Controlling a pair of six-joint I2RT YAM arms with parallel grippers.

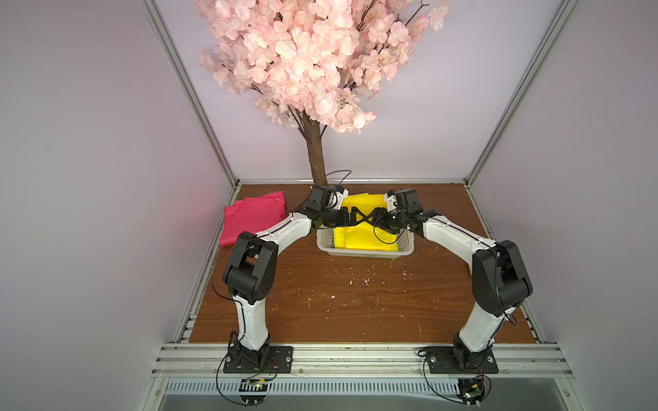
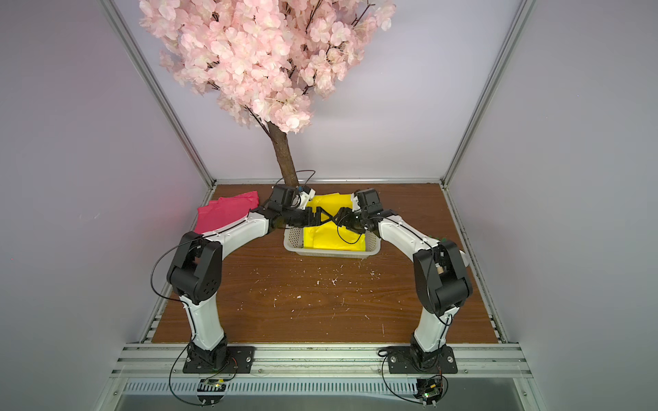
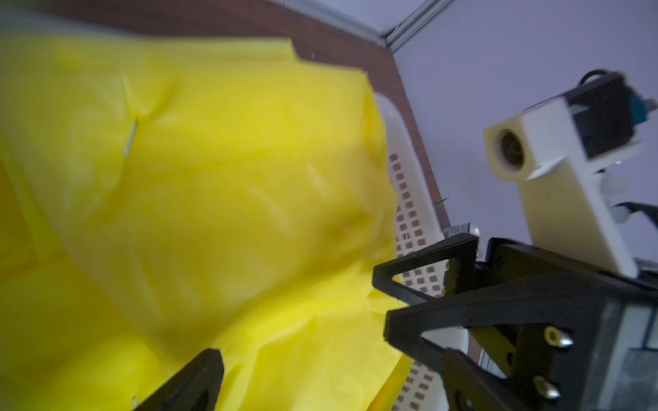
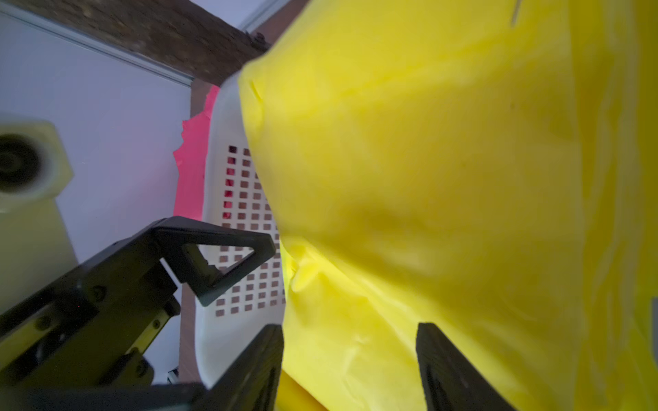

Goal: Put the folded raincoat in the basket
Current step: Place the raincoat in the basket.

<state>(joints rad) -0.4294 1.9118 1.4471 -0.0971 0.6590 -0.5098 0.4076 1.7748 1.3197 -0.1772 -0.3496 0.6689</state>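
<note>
Yellow folded plastic raincoat lay inside the white perforated plastic basket.
Above the basket, the left end effector had its jaws spread wide and the right end effector had its jaws apart over the yellow sheet; neither clamped anything. A pink-red folded raincoat lay on the brown wooden desk, on the left arm's side of the basket.

Looks like a robotics lab test cell. Boxed in by plain lilac walls and aluminium posts. Floored with a scuffed wood board flecked with white bits. Fitted with a left arm and right arm bolted to a near rail, cables loose, slotted duct nearer still. Dressed with a fake blossom tree at the far wall.
</note>
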